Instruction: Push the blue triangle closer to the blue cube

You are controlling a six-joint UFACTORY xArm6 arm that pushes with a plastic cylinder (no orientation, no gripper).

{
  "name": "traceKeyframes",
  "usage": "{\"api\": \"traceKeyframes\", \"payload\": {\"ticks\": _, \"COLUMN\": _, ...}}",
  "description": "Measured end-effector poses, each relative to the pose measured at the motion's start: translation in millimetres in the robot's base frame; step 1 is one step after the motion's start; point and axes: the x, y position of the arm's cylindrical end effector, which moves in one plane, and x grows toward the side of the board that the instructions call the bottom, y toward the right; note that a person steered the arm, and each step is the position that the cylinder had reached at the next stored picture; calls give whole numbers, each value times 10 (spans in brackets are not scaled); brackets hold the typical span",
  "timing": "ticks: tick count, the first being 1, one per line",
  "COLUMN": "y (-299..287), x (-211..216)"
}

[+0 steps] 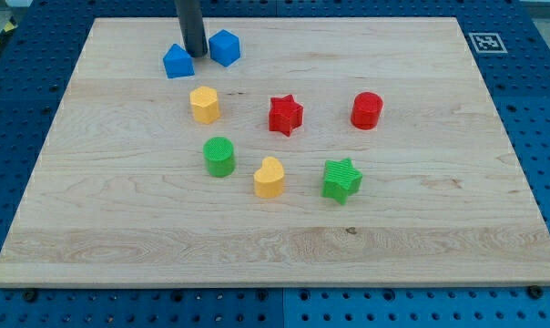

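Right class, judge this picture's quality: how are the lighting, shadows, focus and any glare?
Camera view: even, soft light, with only faint shadows under blocks such as the red star; sharp focus across the board, grain visible; no strong glare; my tip shows crisply between the blue triangle and blue cube.

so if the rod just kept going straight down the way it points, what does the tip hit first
Probably nothing but the board: my tip already sits at table height, in the gap between the blue triangle on the view's left and the blue cube on its right. Depth is hard to judge from one view.
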Motion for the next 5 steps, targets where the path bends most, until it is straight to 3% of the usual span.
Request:
{"api": "traceKeyframes", "payload": {"ticks": 3, "y": 229, "x": -66}}
{"api": "traceKeyframes", "payload": {"ticks": 4, "y": -20, "x": -95}}
{"api": "traceKeyframes", "payload": {"ticks": 5, "y": -701, "x": -116}}
